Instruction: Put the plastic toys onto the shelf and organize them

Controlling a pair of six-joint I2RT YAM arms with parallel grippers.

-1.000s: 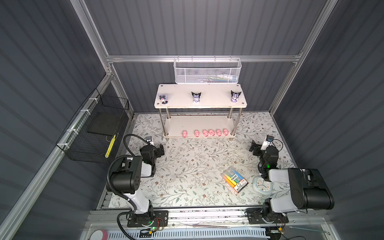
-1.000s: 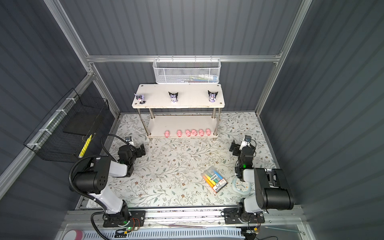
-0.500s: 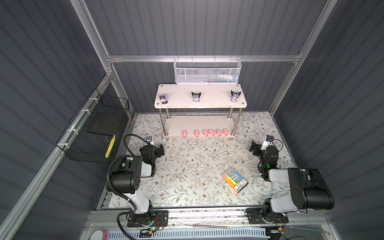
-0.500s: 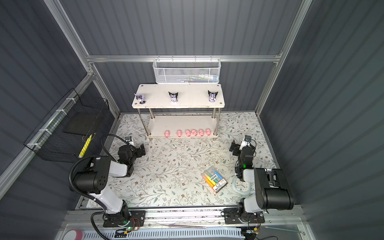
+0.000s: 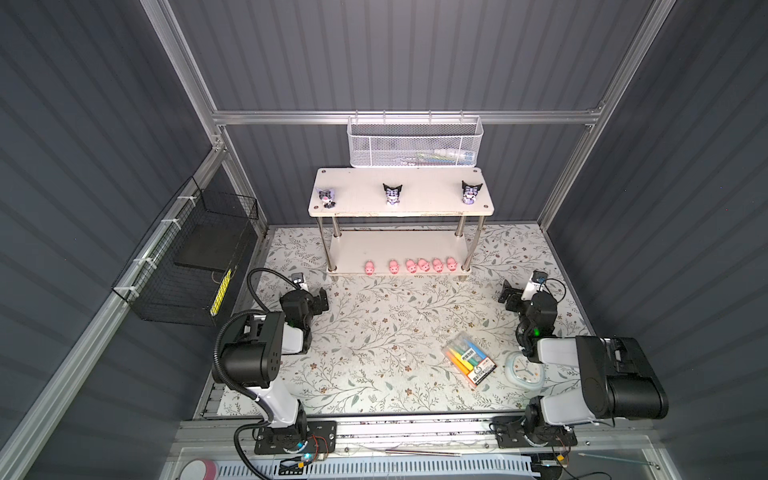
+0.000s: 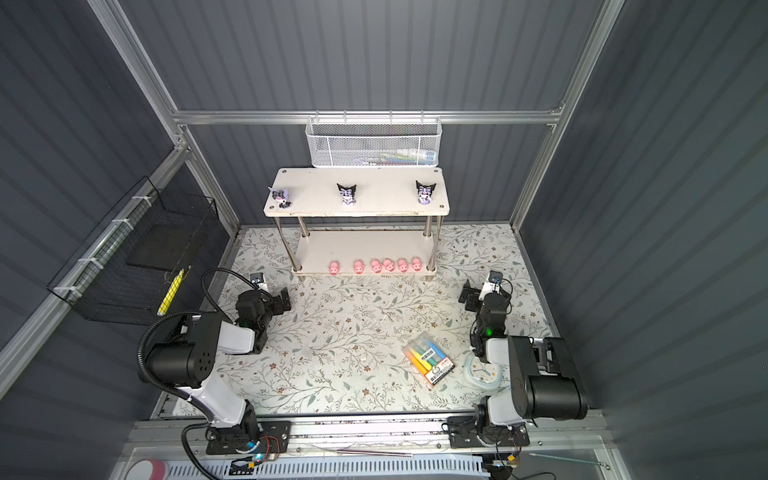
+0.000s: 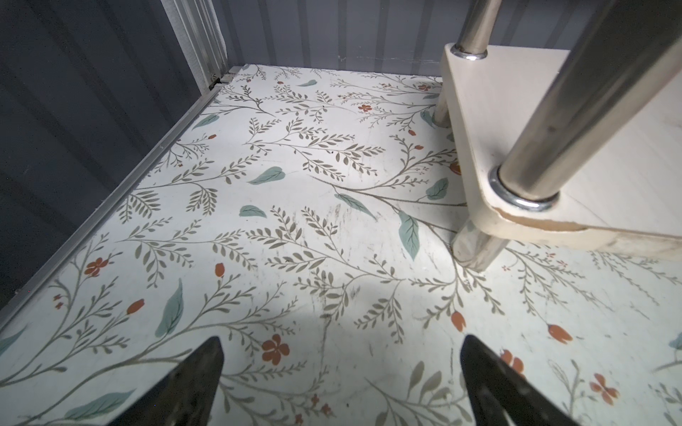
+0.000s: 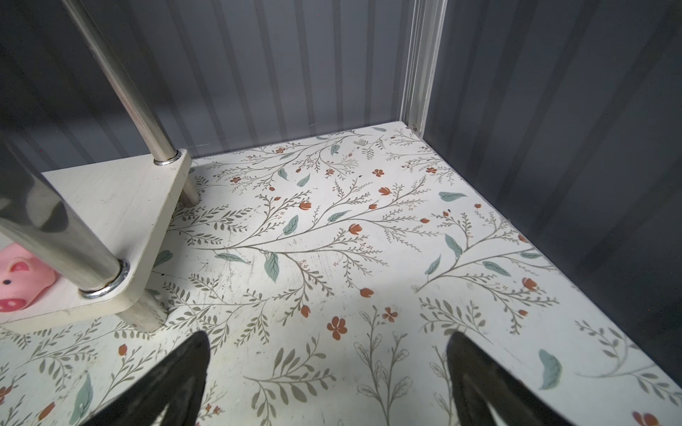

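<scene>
The left gripper (image 7: 339, 354) is held wide and empty near the white two-tier metal-post shelf (image 5: 432, 199). Sorted by kind, three black-eared purple figurines (image 5: 393, 194) are spaced on top, and six pink plastic pigs (image 5: 423, 264) are lined along the lower front edge. The right gripper (image 8: 328, 346) is wide and empty; open floor is seen between them.

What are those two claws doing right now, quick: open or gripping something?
The black-fingered left gripper: open, holding nothing.
The black-fingered right gripper: open, holding nothing.

walls: dark grey ribbed panels (image 5: 374, 54) | frame: aluminium posts (image 5: 178, 54) | floor: white floral-print mat (image 5: 374, 332)
</scene>
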